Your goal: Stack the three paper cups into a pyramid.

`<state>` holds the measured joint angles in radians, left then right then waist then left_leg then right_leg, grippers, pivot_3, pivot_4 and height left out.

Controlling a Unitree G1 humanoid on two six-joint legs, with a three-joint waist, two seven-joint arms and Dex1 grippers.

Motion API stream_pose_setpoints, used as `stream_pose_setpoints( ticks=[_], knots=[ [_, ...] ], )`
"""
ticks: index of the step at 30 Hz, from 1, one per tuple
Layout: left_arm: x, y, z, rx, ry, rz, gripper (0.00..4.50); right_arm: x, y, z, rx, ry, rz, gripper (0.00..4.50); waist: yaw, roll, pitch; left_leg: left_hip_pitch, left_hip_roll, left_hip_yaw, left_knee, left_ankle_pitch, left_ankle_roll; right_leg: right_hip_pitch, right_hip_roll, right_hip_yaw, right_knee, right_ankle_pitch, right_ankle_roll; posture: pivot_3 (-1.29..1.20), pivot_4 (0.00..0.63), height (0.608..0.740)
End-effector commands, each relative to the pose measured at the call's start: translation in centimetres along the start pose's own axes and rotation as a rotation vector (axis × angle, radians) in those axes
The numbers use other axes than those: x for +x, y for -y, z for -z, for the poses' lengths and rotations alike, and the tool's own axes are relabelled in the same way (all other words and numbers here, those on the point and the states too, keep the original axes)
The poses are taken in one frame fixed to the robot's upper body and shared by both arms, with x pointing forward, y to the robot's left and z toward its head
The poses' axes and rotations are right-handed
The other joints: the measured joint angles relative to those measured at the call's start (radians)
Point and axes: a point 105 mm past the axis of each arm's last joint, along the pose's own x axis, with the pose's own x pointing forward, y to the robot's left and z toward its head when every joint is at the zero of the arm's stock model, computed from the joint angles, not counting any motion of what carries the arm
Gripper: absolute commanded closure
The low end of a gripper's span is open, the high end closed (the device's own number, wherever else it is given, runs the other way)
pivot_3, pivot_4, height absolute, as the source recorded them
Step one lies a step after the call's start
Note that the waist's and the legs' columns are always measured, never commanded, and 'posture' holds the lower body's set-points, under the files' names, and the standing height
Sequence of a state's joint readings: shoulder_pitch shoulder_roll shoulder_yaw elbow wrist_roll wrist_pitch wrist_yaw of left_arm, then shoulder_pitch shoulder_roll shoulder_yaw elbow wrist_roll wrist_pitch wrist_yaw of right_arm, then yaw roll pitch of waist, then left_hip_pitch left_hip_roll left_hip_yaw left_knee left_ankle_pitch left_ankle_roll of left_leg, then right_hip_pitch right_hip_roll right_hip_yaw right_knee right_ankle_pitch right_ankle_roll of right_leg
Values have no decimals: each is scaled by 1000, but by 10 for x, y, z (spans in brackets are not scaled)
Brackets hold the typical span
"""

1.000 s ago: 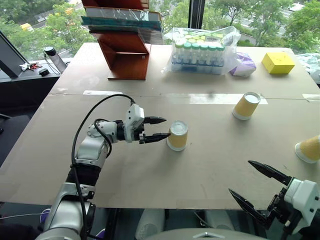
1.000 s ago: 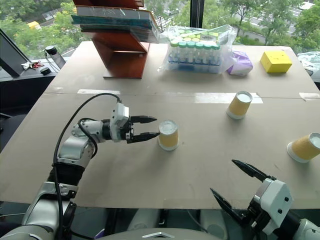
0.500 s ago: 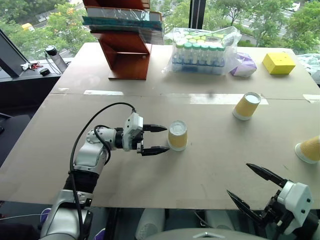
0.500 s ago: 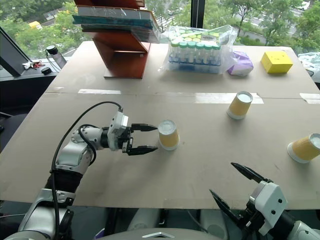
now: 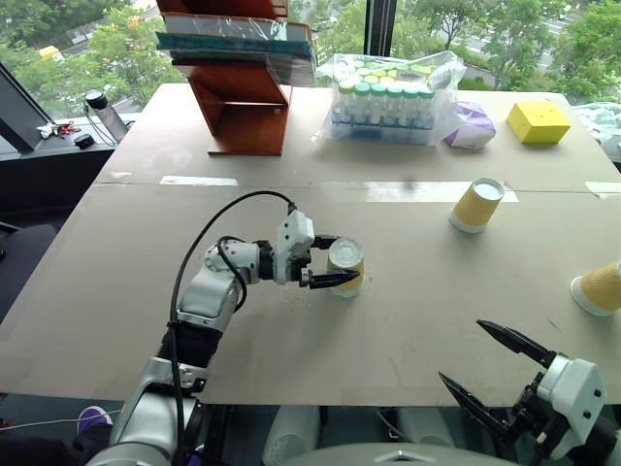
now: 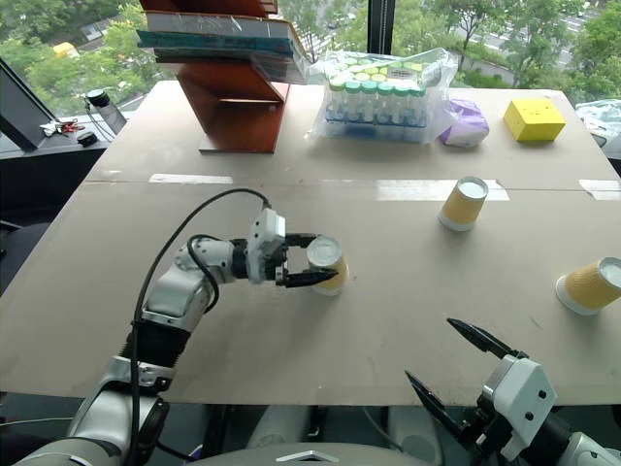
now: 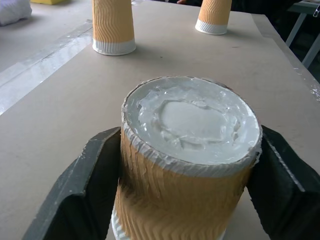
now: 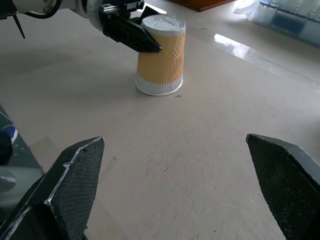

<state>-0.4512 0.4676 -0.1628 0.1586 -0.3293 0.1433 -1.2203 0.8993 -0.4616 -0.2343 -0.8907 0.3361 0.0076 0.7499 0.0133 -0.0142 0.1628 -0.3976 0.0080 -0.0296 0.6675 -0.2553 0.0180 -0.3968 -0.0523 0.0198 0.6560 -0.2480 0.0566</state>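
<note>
Three paper cups stand upside down on the bench (image 5: pixel 146 291), all apart. Left gripper (image 5: pixel 335 260) has its jaws clamped on the sides of the nearest cup (image 5: pixel 346 268), mid-bench. Second cup (image 5: pixel 477 205) sits further back to the right; third cup (image 5: pixel 600 288) near the right edge. Right gripper (image 5: pixel 490 364) hangs at the near edge, jaws wide, empty.

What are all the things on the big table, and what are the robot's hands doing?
Small tapered yellow paper cups: three, upside down; one mid-table, one further right, one at the right edge.
Flat yellow box: one, far right corner.
Clear bag of capped vials: one, far middle.
Purple-white pouch: one, beside the bag.
Reddish-brown wooden stand: one, far left.
Left gripper: shut on the middle cup.
Right gripper: open, near edge.
</note>
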Motion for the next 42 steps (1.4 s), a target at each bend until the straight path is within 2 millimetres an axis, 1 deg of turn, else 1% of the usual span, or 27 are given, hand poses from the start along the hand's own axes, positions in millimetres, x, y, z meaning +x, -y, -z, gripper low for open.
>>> stream_pose_setpoints(
  ticks=[1,10,13,17,19,20,21,22,25,27,29,30,32,34,36,39,42],
  knots=[
    [0,-3,-3,29,0,-4,2120,-2,0,-7,-19,24,13,0,0,0,0,0,0,0,0,0,0,0,0,0,0,0,0,0,150,740],
    [8,-14,-14,61,13,-17,2120,-1,0,-7,-18,19,18,0,1,0,0,0,0,0,0,0,0,0,0,0,0,0,0,0,150,740],
    [10,-13,-15,66,26,-7,2120,0,1,-8,-23,21,22,0,0,0,0,0,-1,0,0,0,0,0,0,0,0,0,0,0,150,740],
    [10,-5,-9,50,20,42,2120,-1,4,-8,-36,15,35,0,0,0,0,0,-1,0,0,0,0,0,0,0,0,0,0,0,150,740],
    [6,-2,-4,61,5,65,1130,-1,7,-8,-50,10,53,0,-1,0,0,0,-1,0,0,0,0,0,0,0,0,0,0,0,150,740],
    [4,-2,-3,63,7,60,869,-1,9,-8,-54,9,72,0,-1,0,0,0,-1,0,0,0,0,0,0,0,0,0,0,0,150,740],
    [2,-3,-2,62,12,50,278,-1,13,-9,-56,10,94,0,0,0,0,0,0,0,0,0,0,0,0,0,0,0,0,0,150,740],
    [-2,-5,-1,61,16,32,121,-2,17,-9,-60,5,127,0,0,0,0,0,0,0,0,0,0,0,0,0,0,0,0,0,150,740],
    [-19,-7,3,51,13,6,121,-4,35,-8,-47,-12,240,0,-1,0,0,0,0,0,0,0,0,0,0,0,0,0,0,0,150,740],
    [-35,-5,3,28,31,-4,121,-10,56,-8,-19,0,387,0,-4,0,0,0,0,0,0,0,0,0,0,0,0,0,0,0,150,740],
    [-57,-1,5,3,33,-8,121,-24,83,-5,-17,-2,582,0,-4,0,0,0,1,0,0,0,0,-1,0,0,0,0,0,0,150,740],
    [-64,1,6,-4,29,-9,121,-30,92,-3,-9,-8,651,0,-3,0,0,0,1,0,0,0,0,-1,0,0,1,0,0,0,150,740],
    [-75,5,7,-20,25,3,121,-42,104,0,-12,-17,752,0,1,0,0,0,1,0,-1,0,0,-1,0,0,0,0,-1,0,150,740],
    [-82,13,0,-38,45,46,121,-50,114,1,-42,-31,820,0,3,1,0,0,1,0,-1,0,0,-1,-1,0,0,0,-1,0,150,740],
    [-83,21,-11,-57,77,97,121,-57,124,1,-72,-47,883,0,4,1,0,-1,0,0,0,0,0,0,-2,0,0,0,-1,0,150,740],
    [-76,37,-35,-58,133,206,121,-70,145,3,-110,-77,1035,0,-1,1,0,-1,0,1,0,0,0,0,-2,0,0,0,-1,0,150,740],
    [-65,50,-60,-36,179,282,121,-72,158,6,-91,-88,1092,0,-2,2,0,0,0,1,0,0,0,0,-2,1,1,0,-1,0,150,740]
  ],
)
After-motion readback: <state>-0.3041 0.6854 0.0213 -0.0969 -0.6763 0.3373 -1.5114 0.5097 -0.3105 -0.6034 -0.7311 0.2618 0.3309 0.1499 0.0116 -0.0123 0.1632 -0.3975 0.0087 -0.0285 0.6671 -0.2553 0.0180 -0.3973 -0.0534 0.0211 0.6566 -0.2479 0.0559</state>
